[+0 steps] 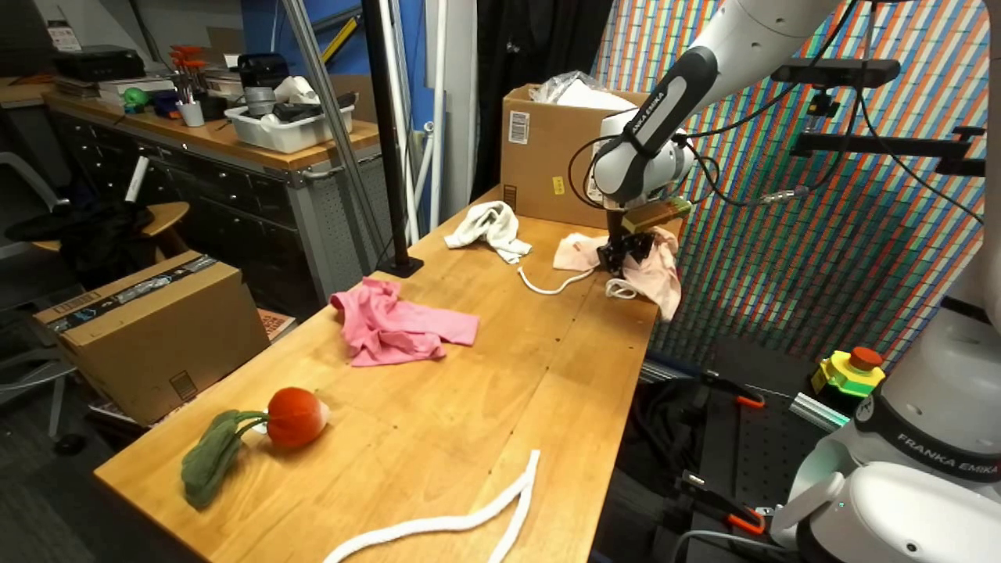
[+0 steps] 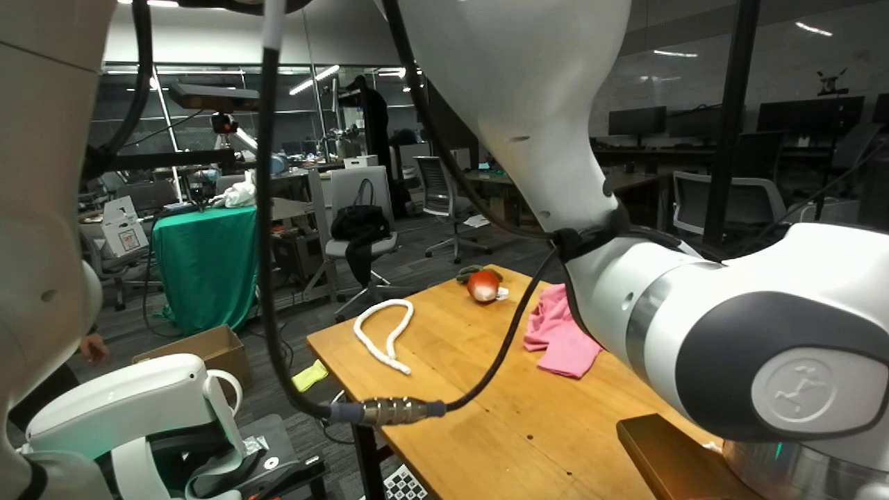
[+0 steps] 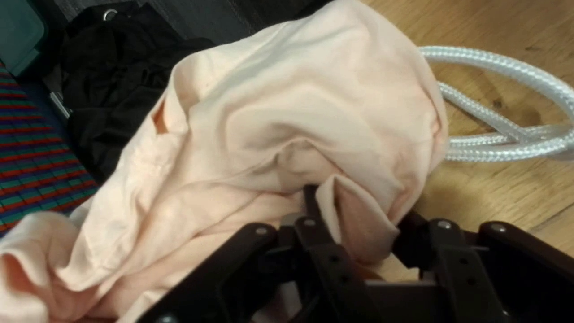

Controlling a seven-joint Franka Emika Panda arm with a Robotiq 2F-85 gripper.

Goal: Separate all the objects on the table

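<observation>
Crumpled pale-peach cloth (image 3: 278, 116) at one end of the long light-wood table (image 1: 500, 391), near a brown cardboard box (image 1: 539, 168); part hangs over the long edge nearest the white robot base (image 1: 907, 500). Black two-fingered gripper (image 3: 358, 215) down in it: jaws partway apart, slack fold of the cloth up between them, not clamped. Braided white cord (image 3: 493, 60) loops out beside it. Along the opposite long edge: off-white cloth (image 1: 504, 223), then bright pink cloth (image 1: 399, 324). At the table's other end: red ball with green leafy stem (image 1: 295, 418) by one corner, looped white rope (image 1: 438, 524) by the other.
</observation>
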